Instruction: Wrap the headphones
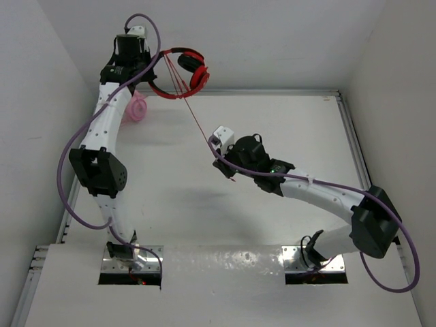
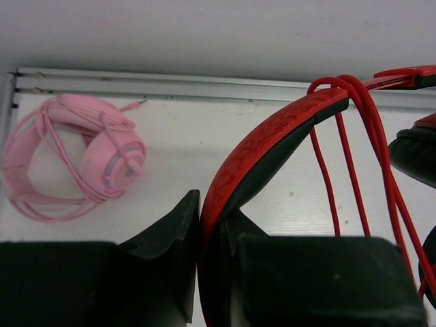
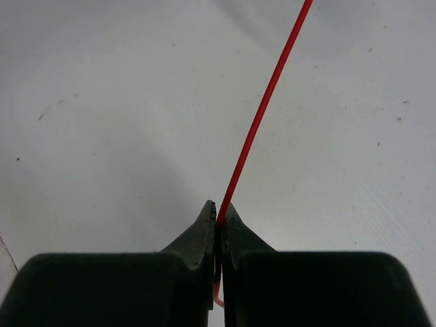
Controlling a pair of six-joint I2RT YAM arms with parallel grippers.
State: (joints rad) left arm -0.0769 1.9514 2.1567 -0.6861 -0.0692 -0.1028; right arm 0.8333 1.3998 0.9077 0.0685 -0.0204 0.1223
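The red headphones (image 1: 187, 71) are held up at the far left of the table. My left gripper (image 1: 158, 68) is shut on their black-and-red headband (image 2: 272, 129); the jaws pinch it (image 2: 212, 211). Several turns of the thin red cord (image 2: 361, 136) loop over the headband, and a black ear pad (image 2: 415, 153) shows at the right edge. The cord (image 1: 204, 133) runs taut down to my right gripper (image 1: 230, 176) over mid-table. In the right wrist view the gripper (image 3: 218, 208) is shut on the cord (image 3: 262, 109), with a short tail below the jaws.
Pink headphones (image 1: 136, 107) with their cord wrapped round them lie on the table at the far left, below the left gripper; they also show in the left wrist view (image 2: 75, 160). A metal rail (image 1: 272, 92) edges the table's far side, with white walls around.
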